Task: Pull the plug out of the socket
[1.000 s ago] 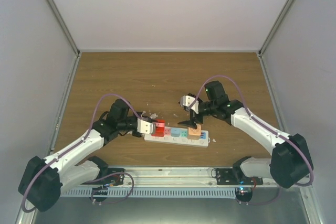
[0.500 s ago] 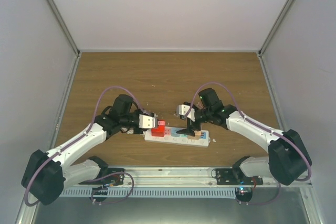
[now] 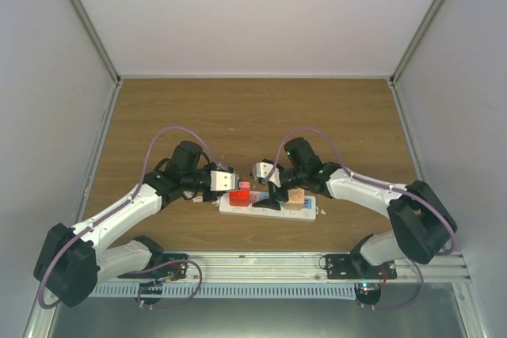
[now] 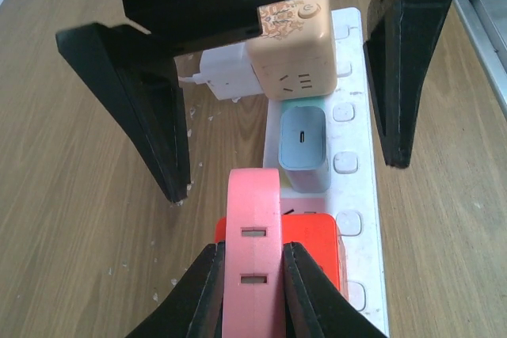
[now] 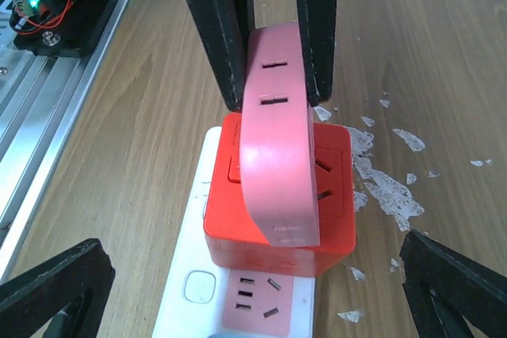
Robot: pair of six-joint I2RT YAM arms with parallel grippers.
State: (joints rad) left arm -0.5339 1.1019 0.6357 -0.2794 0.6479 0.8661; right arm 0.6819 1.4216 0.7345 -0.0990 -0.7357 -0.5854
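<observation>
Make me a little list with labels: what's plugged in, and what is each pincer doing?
left pincer: shut on the pink loop on top of the red plug
right pincer: open, its fingers either side of the socket strip, holding nothing
red plug: sitting in the socket strip, not pulled off yet
also plugged in: blue charger, then beige plug
table: brown wood with little white flecks

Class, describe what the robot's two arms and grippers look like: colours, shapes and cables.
Both the left arm and right arm have white links joined by bulky black joints. A thin purple cable loops along each. The left gripper and right gripper have white wrist blocks and black, tapering, wedge-shaped fingers.
</observation>
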